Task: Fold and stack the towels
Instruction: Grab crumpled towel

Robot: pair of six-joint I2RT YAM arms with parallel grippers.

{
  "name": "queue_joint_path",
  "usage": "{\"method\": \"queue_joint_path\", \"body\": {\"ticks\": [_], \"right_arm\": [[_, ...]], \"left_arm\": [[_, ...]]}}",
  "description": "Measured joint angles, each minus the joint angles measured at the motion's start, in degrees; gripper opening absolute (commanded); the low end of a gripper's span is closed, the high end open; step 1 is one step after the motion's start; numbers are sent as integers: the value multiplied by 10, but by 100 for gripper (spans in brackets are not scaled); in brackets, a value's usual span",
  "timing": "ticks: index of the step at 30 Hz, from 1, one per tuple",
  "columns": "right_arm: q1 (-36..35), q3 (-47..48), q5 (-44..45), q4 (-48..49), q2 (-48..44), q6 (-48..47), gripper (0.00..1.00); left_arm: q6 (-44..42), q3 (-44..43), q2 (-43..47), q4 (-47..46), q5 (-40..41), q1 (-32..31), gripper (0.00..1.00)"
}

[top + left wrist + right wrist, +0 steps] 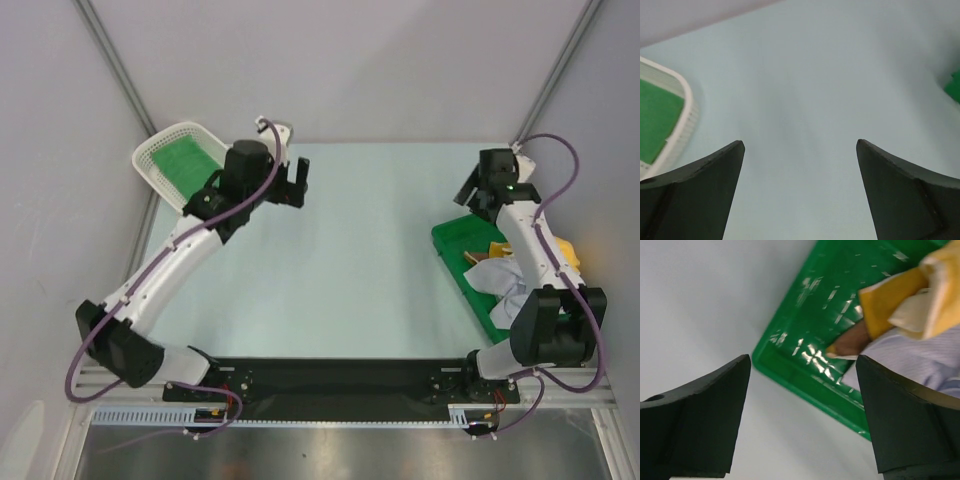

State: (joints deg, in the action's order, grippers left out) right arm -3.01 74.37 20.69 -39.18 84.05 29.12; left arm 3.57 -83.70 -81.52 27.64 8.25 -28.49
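Green towel (185,160); white mesh basket (190,128); glossy green tray (790,340); yellow towel (885,297); brown towel (852,342); white towel (910,360), faint lilac pinstripe; pale blue table (370,250).

place: robot lab cell | signs: bare pale desk (370,260) below the left gripper (293,190) — plain grey walls (350,70) beyond it | aluminium rail (340,421) holding arm bases (200,385)
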Motion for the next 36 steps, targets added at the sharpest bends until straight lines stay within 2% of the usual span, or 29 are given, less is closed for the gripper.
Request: {"method": "queue_joint_path", "body": {"ticks": [2,7,14,23,26,27,31,36], "right_arm": [[38,-1,10,-9,-2,1,83],[96,-9,60,-43,-15,9,77],[162,-85,117,-50,-87,4,74],[272,-176,93,6,-102,-37,66],[294,-188,79,24,-93,-50,53],[296,-190,74,30,-89,-55,35],[295,-190,54,40,-88,-72,2],[273,-123,33,-16,-123,-71,0]], "left_arm": [[13,58,44,-6,-15,-27,100],[43,166,122,-6,-38,-27,100],[64,200,171,-31,-83,-19,100],[70,278,228,-82,-110,-19,100],[70,281,232,-87,-108,-19,100],[70,281,234,-90,-104,-19,100],[69,283,245,-92,-85,-19,100],[69,300,274,-96,-55,-19,100]]}}
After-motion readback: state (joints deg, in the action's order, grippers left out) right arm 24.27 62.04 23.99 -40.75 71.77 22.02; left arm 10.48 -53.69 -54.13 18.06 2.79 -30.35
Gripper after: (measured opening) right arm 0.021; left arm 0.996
